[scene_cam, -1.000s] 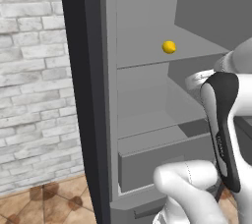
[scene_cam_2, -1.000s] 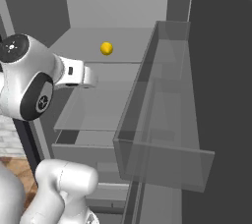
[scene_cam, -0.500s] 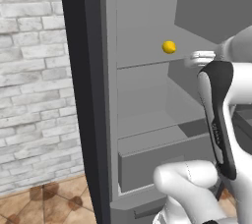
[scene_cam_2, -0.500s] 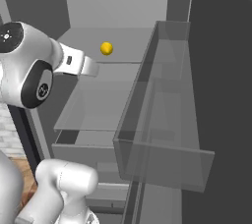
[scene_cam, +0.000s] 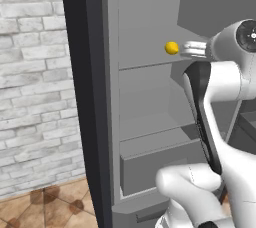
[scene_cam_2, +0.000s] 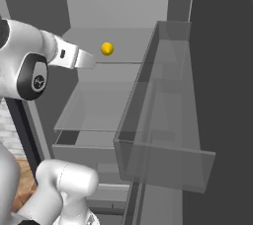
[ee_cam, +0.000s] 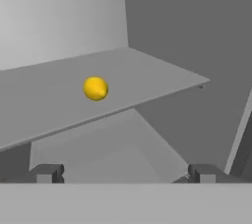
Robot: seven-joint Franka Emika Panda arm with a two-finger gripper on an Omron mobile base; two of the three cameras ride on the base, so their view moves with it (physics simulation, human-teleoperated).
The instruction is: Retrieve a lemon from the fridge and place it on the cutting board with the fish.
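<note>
Grey fridge (scene_cam: pixel 95 97) interior, door swung open, pale brick wall (scene_cam: pixel 30 87) and brown tile floor (scene_cam: pixel 55 202) off to its left in the left base view. Lemon (scene_cam: pixel 171 47) sits alone on the upper shelf (scene_cam_2: pixel 123 51), toward the middle of it, touching nothing else.

Vs a second ago: arm has risen, claw (scene_cam_2: pixel 86 61) now at upper-shelf height and closer to the lemon; lemon itself hasn't moved. Base views unchanged, so the base stayed put.

Claw is spread wide and empty, both fingertips (ee_cam: pixel 47 173) far apart at the bottom of the hand view with the lemon (ee_cam: pixel 95 88) ahead and above them, left of centre, still clear of both tips.

Right base view adds the clear door bin (scene_cam_2: pixel 163 120) on the open door, plus the lower shelf and drawer (scene_cam_2: pixel 84 152); lemon (scene_cam_2: pixel 106 48) just beyond the claw there. Left base view has the claw (scene_cam: pixel 192 48) just right of the lemon, nearly touching in projection, probably not in contact.

Lemon looks near round; long axis hard to call, maybe slightly wider than tall in the hand view.
</note>
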